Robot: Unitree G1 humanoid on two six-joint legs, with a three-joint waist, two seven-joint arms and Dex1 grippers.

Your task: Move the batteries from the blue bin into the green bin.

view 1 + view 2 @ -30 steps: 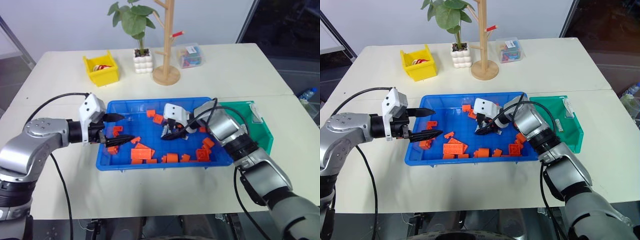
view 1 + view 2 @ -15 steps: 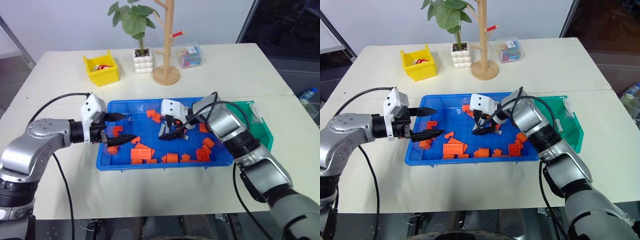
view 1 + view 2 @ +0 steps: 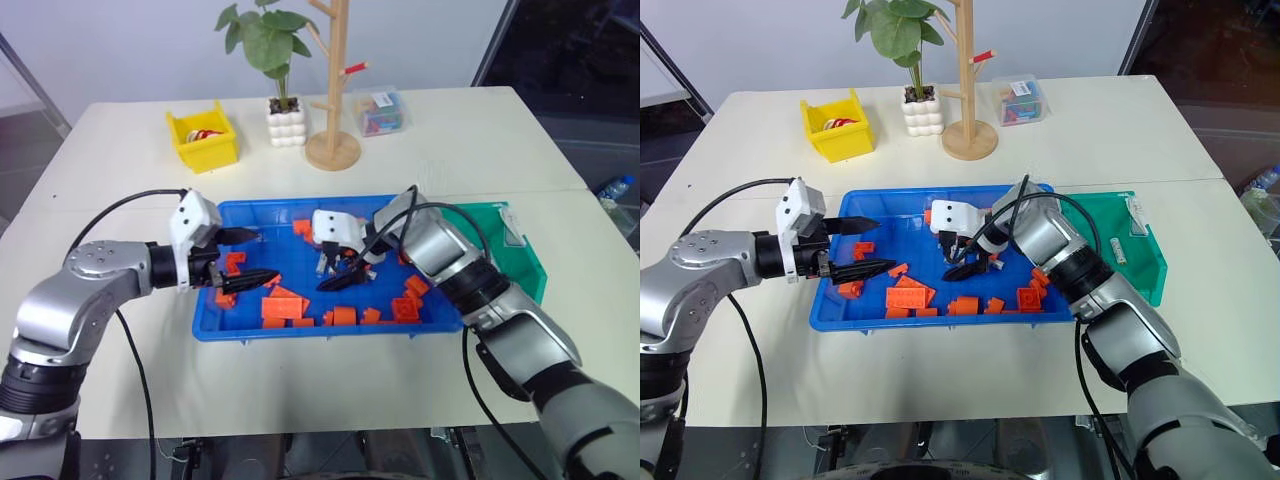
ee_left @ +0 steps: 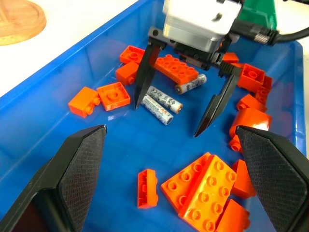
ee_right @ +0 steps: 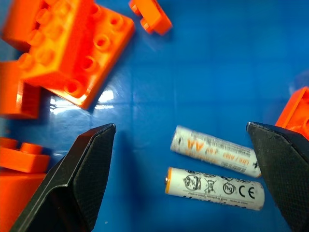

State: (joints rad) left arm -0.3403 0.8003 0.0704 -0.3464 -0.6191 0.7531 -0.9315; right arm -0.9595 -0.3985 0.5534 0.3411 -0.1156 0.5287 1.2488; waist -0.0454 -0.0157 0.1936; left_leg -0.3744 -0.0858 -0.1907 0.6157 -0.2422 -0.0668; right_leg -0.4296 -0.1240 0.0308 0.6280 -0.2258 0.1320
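Observation:
Three batteries lie on the floor of the blue bin [image 3: 300, 330] among orange bricks: two side by side [image 4: 161, 104] and one [image 4: 190, 85] just past them by a brick. My right gripper [image 4: 167, 120] hangs open above the pair, one finger on each side, touching none; the right wrist view shows the pair [image 5: 216, 168] between its open fingers. My left gripper [image 3: 255, 256] is open and empty at the bin's left end, pointing across it. The green bin [image 3: 520, 265] stands against the blue bin's right end; a small pale slim object [image 3: 1117, 250] lies inside it.
Several orange bricks [image 3: 283, 305] are scattered through the blue bin. Behind it stand a yellow bin [image 3: 205, 140], a potted plant [image 3: 286, 122], a wooden stand [image 3: 332, 150] and a clear lidded box [image 3: 378, 110]. Bare table lies in front of the blue bin.
My right gripper's fingers have spread wide, and its head has swung a little to the left over the batteries. The left arm has shifted slightly to the right.

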